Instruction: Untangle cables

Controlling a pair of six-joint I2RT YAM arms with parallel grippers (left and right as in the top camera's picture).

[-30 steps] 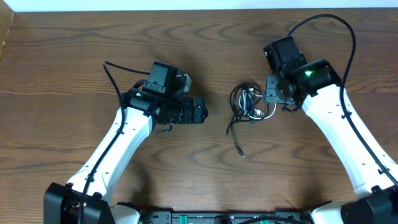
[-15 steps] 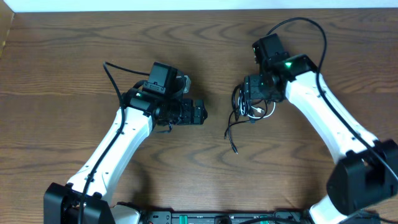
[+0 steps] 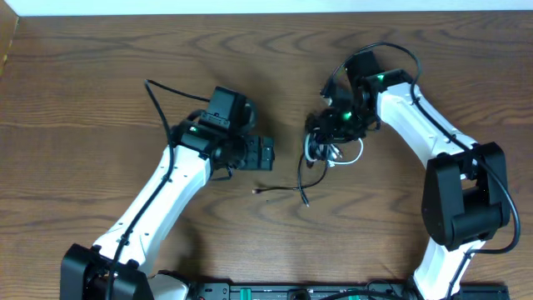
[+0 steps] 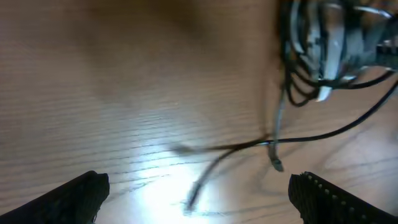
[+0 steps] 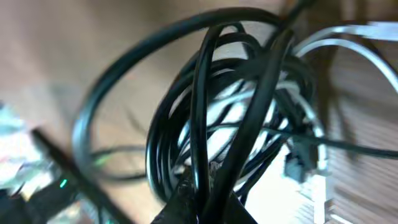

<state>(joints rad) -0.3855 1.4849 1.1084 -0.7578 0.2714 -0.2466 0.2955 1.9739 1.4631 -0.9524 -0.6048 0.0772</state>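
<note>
Seen from overhead, the brown wood-grain bench [image 3: 100,75] is evenly and softly lit, sharp throughout, with faint shadows. The left wrist view is motion-blurred; a bright glare patch lies below the tangled bundle of thin black and white cables [image 4: 323,56]. The right wrist view shows those cables [image 5: 230,118] mostly sharp against a blurred background.

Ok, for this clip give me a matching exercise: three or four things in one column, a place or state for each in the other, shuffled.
Things:
1. cable bundle
2. loose black cable end
3. left gripper
4. white cable

Places or states:
A. looped at the bundle's right edge
B. open, off the cables, left of the bundle
C. under the right gripper
D. trailing flat on the table below the bundle

Pairs: 1-C, 2-D, 3-B, 4-A
</note>
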